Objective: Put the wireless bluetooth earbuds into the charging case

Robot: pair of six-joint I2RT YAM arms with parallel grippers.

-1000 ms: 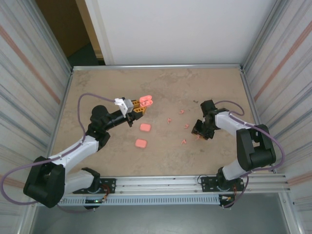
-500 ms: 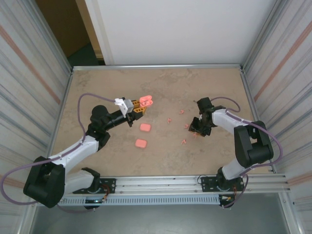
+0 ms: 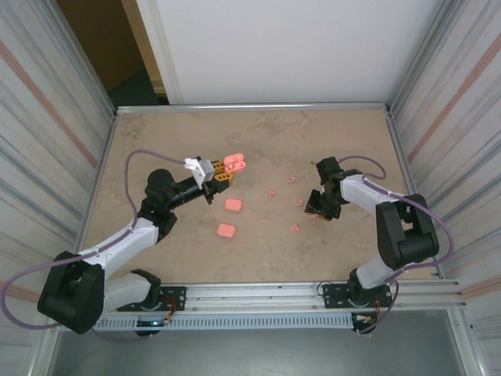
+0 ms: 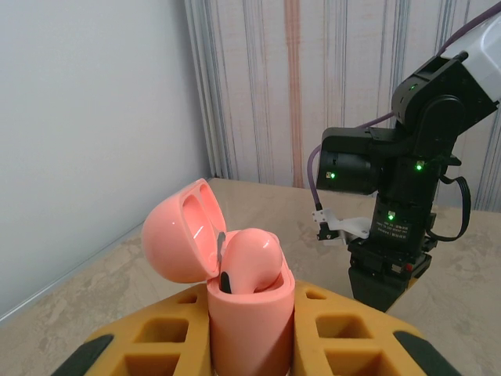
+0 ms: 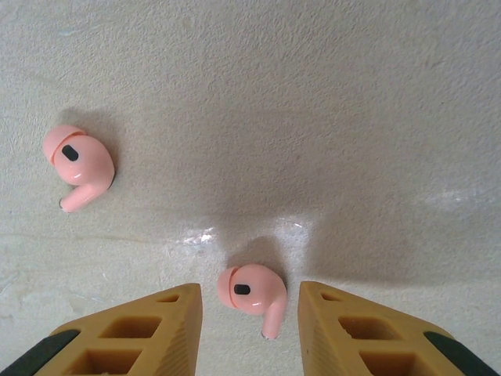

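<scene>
My left gripper (image 3: 221, 175) is held above the table, shut on a pink charging case (image 3: 234, 164). In the left wrist view the case (image 4: 249, 321) stands upright between the yellow fingers (image 4: 344, 337), its lid (image 4: 182, 239) open and one earbud (image 4: 252, 258) seated inside. My right gripper (image 3: 315, 207) points down at the table, open. In the right wrist view a pink earbud (image 5: 252, 291) lies on the table between its two yellow fingertips (image 5: 176, 313), touching neither. Another earbud (image 5: 78, 164) lies further off to the left.
Two closed pink cases (image 3: 233, 204) (image 3: 226, 230) lie on the table in front of the left arm. Loose earbuds (image 3: 271, 192) (image 3: 291, 179) (image 3: 294, 228) are scattered mid-table. Metal rails edge the table, with corrugated walls on both sides.
My right gripper has barely moved, staying low over the earbuds. The left arm and its case have not moved.
</scene>
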